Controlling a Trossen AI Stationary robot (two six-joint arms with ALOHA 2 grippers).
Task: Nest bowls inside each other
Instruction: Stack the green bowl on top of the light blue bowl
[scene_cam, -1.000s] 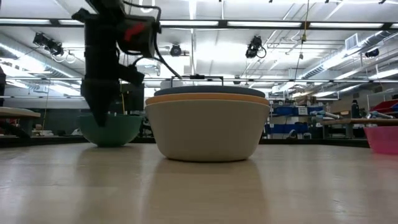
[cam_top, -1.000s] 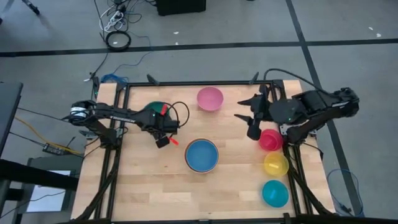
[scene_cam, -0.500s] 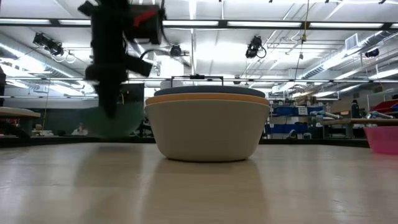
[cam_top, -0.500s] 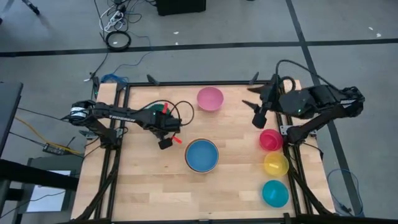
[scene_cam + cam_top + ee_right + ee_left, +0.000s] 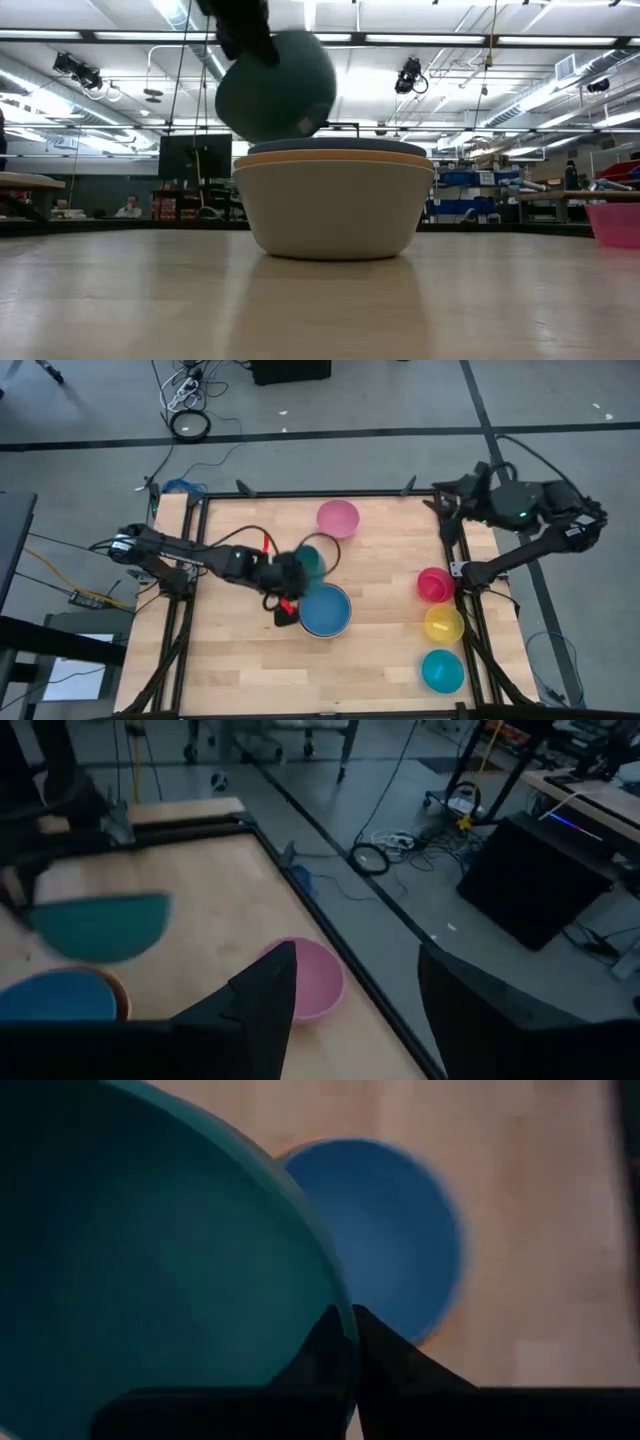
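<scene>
A dark green bowl (image 5: 313, 560) hangs in the air just left of the stack, with my left gripper (image 5: 297, 573) shut on its rim. The stack (image 5: 335, 205) is a grey-white bowl with an orange bowl (image 5: 335, 157) and a blue bowl (image 5: 325, 610) nested in it, standing at the table's middle. In the low view the green bowl (image 5: 275, 88) floats above the stack's left rim. My right gripper (image 5: 350, 1010) is open and holds nothing, high over the table's far right corner (image 5: 447, 500). My left gripper pinches the green bowl's rim (image 5: 345, 1315) between its two fingers, one finger inside the bowl and one outside. The fingers slant down at it from the table's left. The bowl is lifted clear of the table and tilted.
A pink bowl (image 5: 338, 517) stands at the far middle. Along the right edge stand a magenta-red bowl (image 5: 434, 584), a yellow bowl (image 5: 444, 624) and a cyan bowl (image 5: 442, 670). Bare wood lies at the near left.
My left gripper has risen and swung toward the table's right and near side, up to the stack. The green bowl, which stood on the table at the left, is lifted clear and tipped. My right gripper has drawn back toward the far right corner.
</scene>
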